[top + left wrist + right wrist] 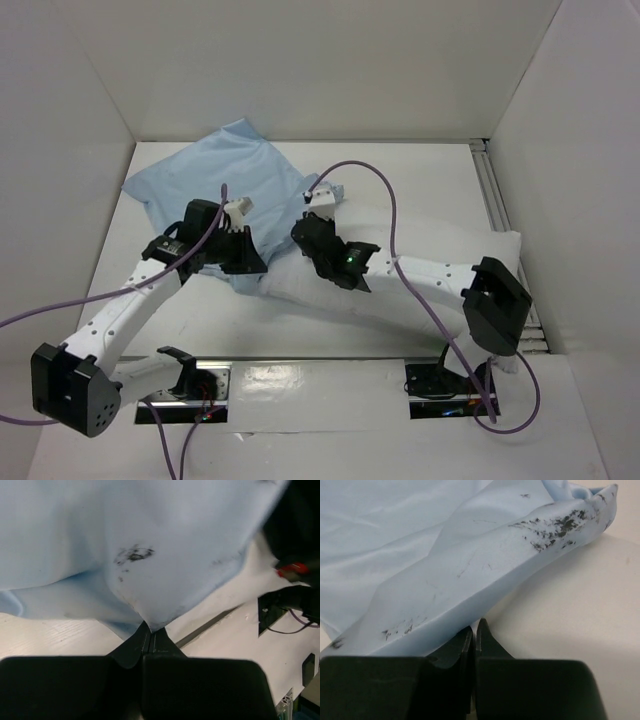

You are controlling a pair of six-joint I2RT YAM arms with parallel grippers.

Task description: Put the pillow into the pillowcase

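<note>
The light blue pillowcase (225, 180) lies wrinkled at the back left of the table. Its near edge reaches the white pillow (440, 245), which lies lengthwise across the middle, partly under my right arm. My left gripper (252, 264) is shut on a lower fold of the pillowcase (165, 565), its jaws pinched together at the cloth (150, 629). My right gripper (299, 232) is shut on the pillowcase's edge (450, 590), the jaws closed at the fabric (475, 627), just above the pillow's white surface (570, 615).
White enclosure walls stand close on the left, back and right. A metal rail (497, 200) runs along the right side. Purple cables (392, 215) loop over both arms. The arm base plates (330, 385) sit at the near edge.
</note>
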